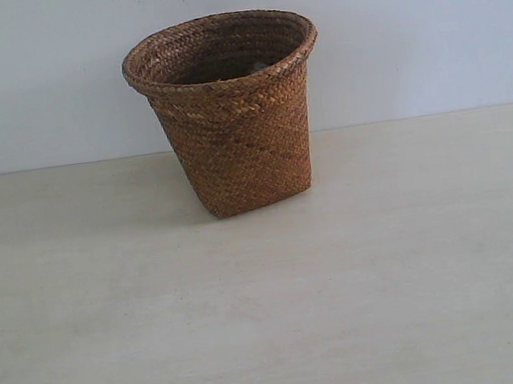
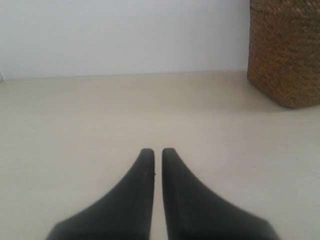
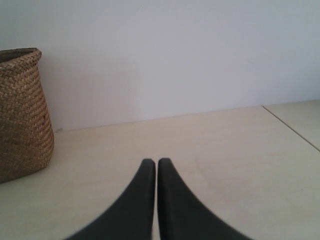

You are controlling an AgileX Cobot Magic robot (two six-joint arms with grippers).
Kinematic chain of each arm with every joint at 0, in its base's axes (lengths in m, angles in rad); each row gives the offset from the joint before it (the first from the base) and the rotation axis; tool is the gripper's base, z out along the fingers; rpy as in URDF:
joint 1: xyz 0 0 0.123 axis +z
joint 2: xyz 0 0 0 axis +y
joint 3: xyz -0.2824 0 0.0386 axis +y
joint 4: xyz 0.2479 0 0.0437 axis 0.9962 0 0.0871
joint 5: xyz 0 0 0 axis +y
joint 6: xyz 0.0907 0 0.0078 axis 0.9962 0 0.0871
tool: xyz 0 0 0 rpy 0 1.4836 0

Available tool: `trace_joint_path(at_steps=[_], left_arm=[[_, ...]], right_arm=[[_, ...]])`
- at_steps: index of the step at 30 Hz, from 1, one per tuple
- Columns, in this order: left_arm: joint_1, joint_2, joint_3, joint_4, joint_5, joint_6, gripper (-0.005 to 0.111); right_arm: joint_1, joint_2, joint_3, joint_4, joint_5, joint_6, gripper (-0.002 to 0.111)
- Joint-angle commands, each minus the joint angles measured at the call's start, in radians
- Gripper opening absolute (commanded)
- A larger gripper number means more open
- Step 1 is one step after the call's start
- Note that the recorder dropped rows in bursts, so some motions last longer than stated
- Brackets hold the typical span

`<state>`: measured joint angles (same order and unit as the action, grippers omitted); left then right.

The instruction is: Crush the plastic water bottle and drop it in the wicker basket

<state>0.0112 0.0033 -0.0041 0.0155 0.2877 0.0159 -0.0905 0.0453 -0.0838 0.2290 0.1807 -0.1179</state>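
The brown wicker basket stands upright at the back of the pale table, near the wall. Deep inside its rim a small pale patch shows; I cannot tell what it is. The plastic water bottle is not visible in any view. My left gripper is shut with nothing between its black fingers, high over bare table, and the basket stands well beyond its tips to one side. My right gripper is shut and empty too, with the basket off to its other side. Neither arm appears in the exterior view.
A plain white wall runs close behind the basket. The pale table top stretches in front of the basket and to both sides. A seam crosses the table in the right wrist view.
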Motion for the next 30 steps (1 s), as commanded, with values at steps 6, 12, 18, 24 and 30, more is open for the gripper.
trace_joint_path(at_steps=[6,12,18,24,30], left_arm=[[0.004,-0.003,0.004,0.007,0.004,-0.008,0.004],[0.004,-0.003,0.004,0.007,0.004,-0.008,0.004],[0.004,-0.003,0.004,0.007,0.004,-0.008,0.004],[0.004,-0.003,0.004,0.007,0.004,-0.008,0.004],[0.004,-0.003,0.004,0.007,0.004,-0.008,0.004]], right_arm=[[-0.005,-0.003,0.003,0.001,-0.003,0.004,0.000],[-0.005,-0.003,0.003,0.001,-0.003,0.004,0.000],[-0.005,-0.003,0.003,0.001,-0.003,0.004,0.000],[-0.005,-0.003,0.003,0.001,0.005,0.005,0.000],[-0.005,-0.003,0.003,0.001,0.009,0.005,0.000]])
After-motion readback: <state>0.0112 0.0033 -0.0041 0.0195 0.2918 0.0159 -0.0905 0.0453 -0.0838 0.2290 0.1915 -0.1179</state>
